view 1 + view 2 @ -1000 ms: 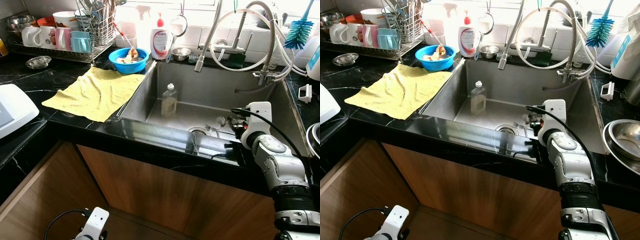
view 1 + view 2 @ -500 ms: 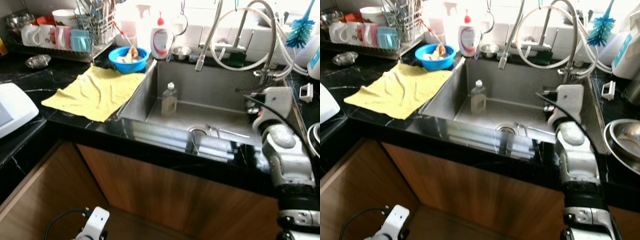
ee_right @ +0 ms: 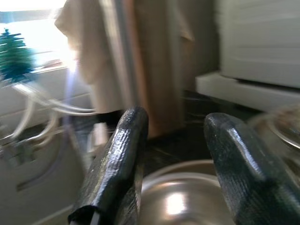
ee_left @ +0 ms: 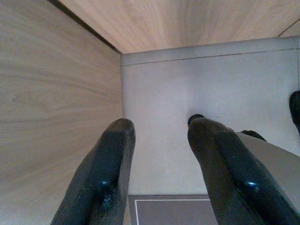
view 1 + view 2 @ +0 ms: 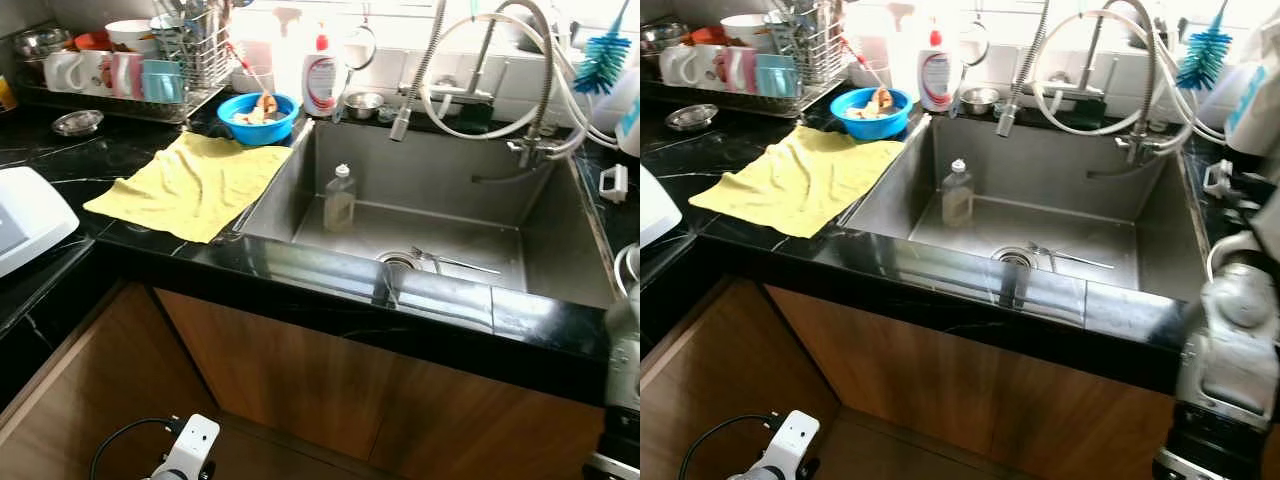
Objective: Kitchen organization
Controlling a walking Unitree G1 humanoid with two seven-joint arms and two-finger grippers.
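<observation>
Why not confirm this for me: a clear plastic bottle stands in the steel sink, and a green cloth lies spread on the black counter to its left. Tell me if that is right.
Not quite. The cloth is yellow, not green, as the left eye view shows. The rest holds: the clear plastic bottle stands in the steel sink, and the cloth lies spread on the black counter to its left.

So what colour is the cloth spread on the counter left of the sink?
Yellow. The cloth shows best in the left eye view.
</observation>
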